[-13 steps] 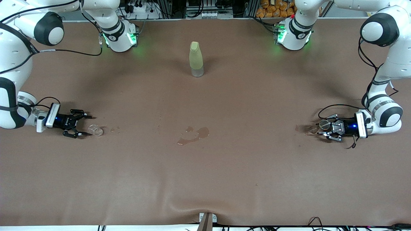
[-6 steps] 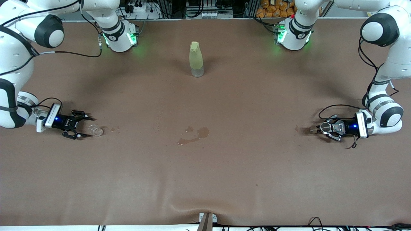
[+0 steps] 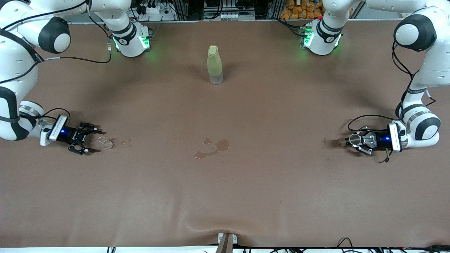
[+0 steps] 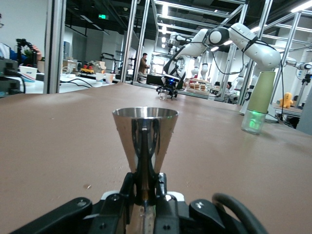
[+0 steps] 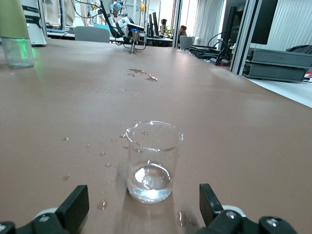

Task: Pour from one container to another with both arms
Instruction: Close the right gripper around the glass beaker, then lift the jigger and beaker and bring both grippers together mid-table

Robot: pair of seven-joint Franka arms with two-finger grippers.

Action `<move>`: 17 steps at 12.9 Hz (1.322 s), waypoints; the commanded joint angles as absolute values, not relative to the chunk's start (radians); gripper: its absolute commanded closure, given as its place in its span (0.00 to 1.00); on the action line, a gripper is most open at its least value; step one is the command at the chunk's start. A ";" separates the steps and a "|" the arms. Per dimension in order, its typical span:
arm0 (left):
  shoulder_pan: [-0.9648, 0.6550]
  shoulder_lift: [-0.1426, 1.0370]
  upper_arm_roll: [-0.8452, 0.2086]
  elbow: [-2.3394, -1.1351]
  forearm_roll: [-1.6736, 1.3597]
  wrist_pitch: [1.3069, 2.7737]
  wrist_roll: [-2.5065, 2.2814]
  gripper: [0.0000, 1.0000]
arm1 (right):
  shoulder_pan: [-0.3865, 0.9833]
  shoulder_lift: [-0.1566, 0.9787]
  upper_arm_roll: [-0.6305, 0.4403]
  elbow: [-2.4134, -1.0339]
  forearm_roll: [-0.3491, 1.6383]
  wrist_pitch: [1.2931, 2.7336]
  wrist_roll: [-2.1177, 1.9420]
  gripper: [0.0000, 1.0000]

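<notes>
A clear glass beaker (image 3: 104,142) with a little water stands at the right arm's end of the table. My right gripper (image 3: 92,140) lies low just short of it, open. In the right wrist view the beaker (image 5: 153,161) stands a little ahead of the open gripper (image 5: 142,201), touching neither finger. At the left arm's end, my left gripper (image 3: 352,140) is shut on a steel cone-shaped jigger (image 3: 354,139). The left wrist view shows the jigger (image 4: 145,134) upright, with the gripper (image 4: 145,184) clamped on its narrow waist.
A yellow-green bottle (image 3: 214,65) stands mid-table toward the robots' bases. A puddle (image 3: 212,147) lies mid-table, and droplets (image 3: 125,141) dot the cloth beside the beaker. The brown cloth (image 3: 225,196) is wrinkled at its near edge.
My left gripper has shut on the jigger; a second ago its fingers were spread. My right gripper has barely moved and is still just short of the beaker.
</notes>
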State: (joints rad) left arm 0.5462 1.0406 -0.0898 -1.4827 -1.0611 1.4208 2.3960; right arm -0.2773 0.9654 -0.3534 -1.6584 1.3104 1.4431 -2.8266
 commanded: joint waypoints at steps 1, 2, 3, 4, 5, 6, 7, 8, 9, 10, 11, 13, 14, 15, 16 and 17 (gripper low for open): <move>0.457 1.020 -0.084 -1.471 -1.069 1.420 2.399 1.00 | -0.272 1.003 -0.342 -1.661 1.356 1.437 -3.109 0.00; 0.428 1.014 -0.084 -1.470 -1.075 1.424 2.393 1.00 | -0.264 1.009 -0.341 -1.661 1.365 1.437 -3.112 0.00; 0.404 1.009 -0.086 -1.468 -1.081 1.433 2.388 1.00 | -0.261 1.014 -0.330 -1.661 1.379 1.437 -3.120 0.00; 0.387 0.994 -0.086 -1.467 -1.081 1.446 2.364 1.00 | -0.259 1.020 -0.322 -1.661 1.385 1.442 -3.129 0.00; 0.368 0.976 -0.086 -1.466 -1.092 1.459 2.324 1.00 | -0.259 1.022 -0.318 -1.661 1.385 1.453 -3.131 0.00; 0.347 0.968 -0.086 -1.466 -1.106 1.468 2.277 1.00 | -0.259 1.022 -0.307 -1.661 1.385 1.462 -3.131 0.00; 0.322 0.968 -0.087 -1.466 -1.112 1.473 2.248 1.00 | -0.258 1.022 -0.304 -1.661 1.385 1.466 -3.131 0.00; 0.299 0.968 -0.087 -1.466 -1.143 1.491 2.238 1.00 | -0.252 1.022 -0.296 -1.661 1.387 1.468 -3.131 0.00; 0.272 0.968 -0.087 -1.466 -1.167 1.502 2.238 1.00 | -0.252 1.022 -0.290 -1.661 1.388 1.479 -3.131 0.00; 0.235 0.963 -0.087 -1.465 -1.183 1.512 2.237 1.00 | -0.252 1.023 -0.276 -1.661 1.390 1.483 -3.131 0.00; 0.195 0.945 -0.087 -1.460 -1.190 1.529 2.237 1.00 | -0.250 1.023 -0.273 -1.661 1.402 1.491 -3.131 0.00; 0.135 0.927 -0.087 -1.456 -1.218 1.590 2.237 1.00 | -0.244 1.023 -0.264 -1.661 1.404 1.503 -3.132 0.00; 0.108 0.923 -0.087 -1.456 -1.239 1.620 2.237 1.00 | -0.242 1.022 -0.264 -1.661 1.404 1.508 -3.132 0.00; 0.074 0.917 -0.087 -1.456 -1.259 1.646 2.237 1.00 | -0.242 1.023 -0.262 -1.661 1.405 1.512 -3.131 0.00; 0.043 0.910 -0.086 -1.456 -1.276 1.667 2.237 1.00 | -0.236 1.022 -0.262 -1.661 1.405 1.514 -3.131 0.00; 0.028 0.913 -0.087 -1.457 -1.298 1.681 2.237 1.00 | -0.235 1.022 -0.262 -1.661 1.405 1.514 -3.129 0.16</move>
